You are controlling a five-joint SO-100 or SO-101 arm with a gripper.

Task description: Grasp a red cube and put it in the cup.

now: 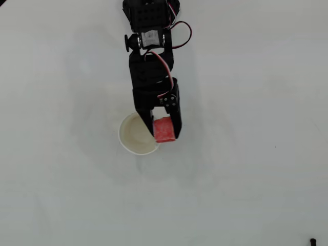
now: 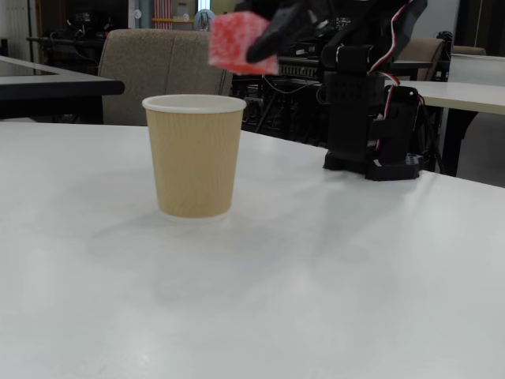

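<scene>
Gripper: your black two-finger gripper (image 1: 165, 129) is closed around the small red-pink spongy cube (image 1: 164, 130) – one finger on each side of it in the overhead view, and no slack visible between fingers and block.

Cube: it is held in the air, well clear of the white tabletop (image 1: 246, 195). In the fixed view the cube (image 2: 234, 41) sits higher than the cup's rim, with open space between the two.

Cup: the small paper cup (image 1: 138, 134) – tan ribbed wall, white rolled rim, cream inside – stands upright on the table; the fixed view shows it (image 2: 194, 155) as untouched by the arm.

Relation that matters: seen from above, the cube lies over the cup's right-hand rim rather than over its middle. Part of the block overlaps the opening; part hangs outside it. The centre of the opening lies to the left of the cube in the overhead view.

Arm line: the arm reaches down the overhead picture from its base at the top edge, so the fingers point toward the bottom of that view and the cube sits at their tips.

Step in hand: by my reading you are carrying the cube across to the cup, and the drop is not yet safe.

Next move: you would want a short shift leftward in the overhead view before you part the fingers.

Risk: released here, the block could strike the rim and fall outside, or tip the light cup.
</scene>
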